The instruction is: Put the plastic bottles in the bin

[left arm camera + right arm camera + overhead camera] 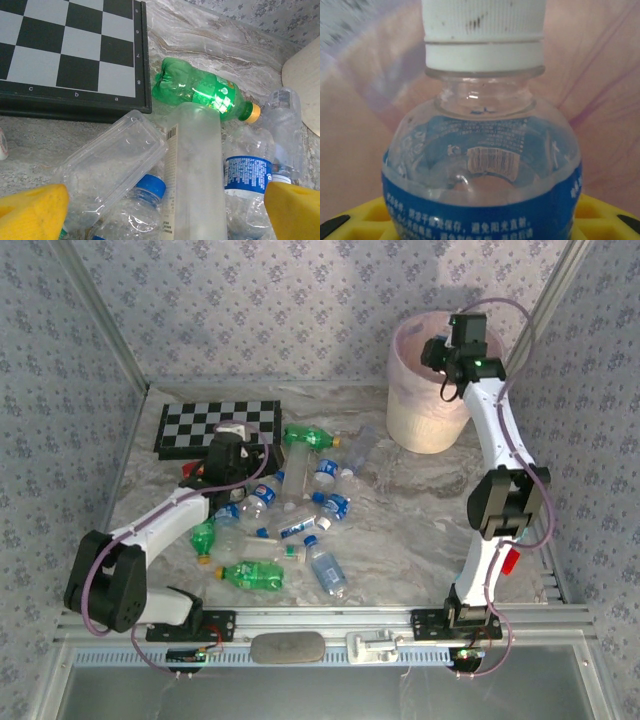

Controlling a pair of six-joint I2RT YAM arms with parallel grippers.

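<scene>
Pink-lined bin (425, 425) sits upper right in the top view. Right gripper (447, 375) hangs over its mouth, clamped on a clear blue-label bottle (480, 165) with a white cap. Left gripper (228, 462), centre-left, jaws wide apart and empty, hovers over the plastic bottles (290, 525) heaped mid-frame. Green bottle (200, 95) lies just beside the chessboard (65, 50) corner.

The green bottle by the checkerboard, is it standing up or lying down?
Lying down. The green bottle rests on its side, its yellow cap pointing sideways.
</scene>
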